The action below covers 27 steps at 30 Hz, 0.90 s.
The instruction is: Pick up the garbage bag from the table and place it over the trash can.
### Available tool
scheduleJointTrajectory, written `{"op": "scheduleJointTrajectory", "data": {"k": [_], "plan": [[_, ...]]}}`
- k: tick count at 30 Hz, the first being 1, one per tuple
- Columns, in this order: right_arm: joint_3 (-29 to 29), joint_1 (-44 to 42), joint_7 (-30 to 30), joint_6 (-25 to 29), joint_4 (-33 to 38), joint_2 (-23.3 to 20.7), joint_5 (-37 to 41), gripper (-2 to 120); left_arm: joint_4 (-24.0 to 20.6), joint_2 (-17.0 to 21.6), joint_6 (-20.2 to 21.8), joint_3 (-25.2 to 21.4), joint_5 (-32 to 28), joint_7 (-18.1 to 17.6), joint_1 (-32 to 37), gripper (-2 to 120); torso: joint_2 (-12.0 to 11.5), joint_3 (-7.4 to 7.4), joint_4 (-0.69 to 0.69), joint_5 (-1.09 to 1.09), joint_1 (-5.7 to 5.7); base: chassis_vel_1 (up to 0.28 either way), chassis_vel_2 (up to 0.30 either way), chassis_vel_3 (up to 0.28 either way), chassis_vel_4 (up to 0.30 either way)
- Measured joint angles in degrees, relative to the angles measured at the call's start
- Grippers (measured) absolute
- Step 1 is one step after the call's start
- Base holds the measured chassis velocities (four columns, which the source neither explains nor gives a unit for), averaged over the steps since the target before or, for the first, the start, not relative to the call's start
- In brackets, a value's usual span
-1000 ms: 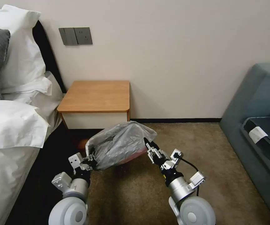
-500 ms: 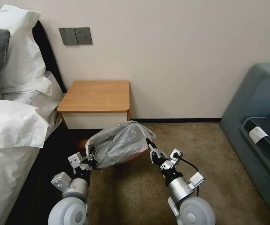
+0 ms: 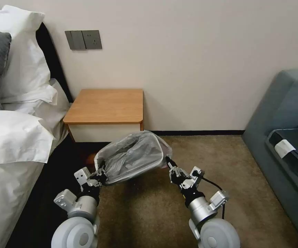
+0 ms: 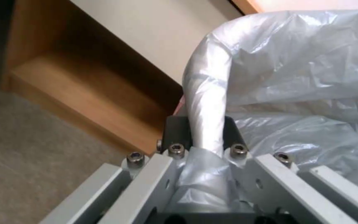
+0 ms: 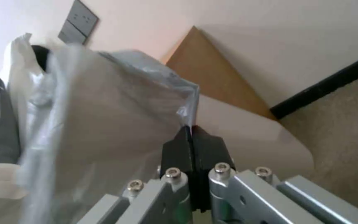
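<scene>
Carpet (image 3: 225, 165) right of the bagged trash can (image 3: 135, 156) lay open up to the sofa (image 3: 283, 117). Left side was tight: bed (image 3: 14, 144) close by. Table (image 3: 106, 105) stood directly behind the can, wall (image 3: 190, 62) beyond it.

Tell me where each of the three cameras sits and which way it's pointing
Head view: from the robot's head, forward and down at the table, garbage bag and carpet; both arms show.
Left wrist view: behind the left pincer, which clamps the bag's edge, facing the table's lower shelf.
Right wrist view: behind the right pincer, facing the wall.
Shared: all three show the bag and table.
</scene>
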Motion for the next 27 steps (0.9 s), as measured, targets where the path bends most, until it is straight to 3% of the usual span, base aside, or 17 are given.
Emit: {"op": "scheduleJointTrajectory", "data": {"k": [11,17,27], "plan": [[0.8,0.6,-0.6,1.1,-2.8,-0.2,-4.0,0,-3.2,0.0,2.7,-0.1,-4.5,-0.8,1.2,3,0.0,0.00,0.01,0.00,0.00,0.000,0.000,0.000,0.000],[2.2,-1.4,-3.9,3.9,-2.2,-0.1,-9.1,-2,-3.4,-0.2,3.7,-0.5,-5.2,-1.4,0.6,3,0.0,0.00,0.00,0.01,0.00,0.000,0.000,0.000,0.000],[6.5,-11.1,-6.5,8.5,7.9,0.6,-15.0,35,-0.1,0.8,4.1,-1.1,-6.4,-1.1,-0.9,2,0.0,0.00,-0.01,0.00,0.00,0.000,0.000,0.000,0.000]]}}
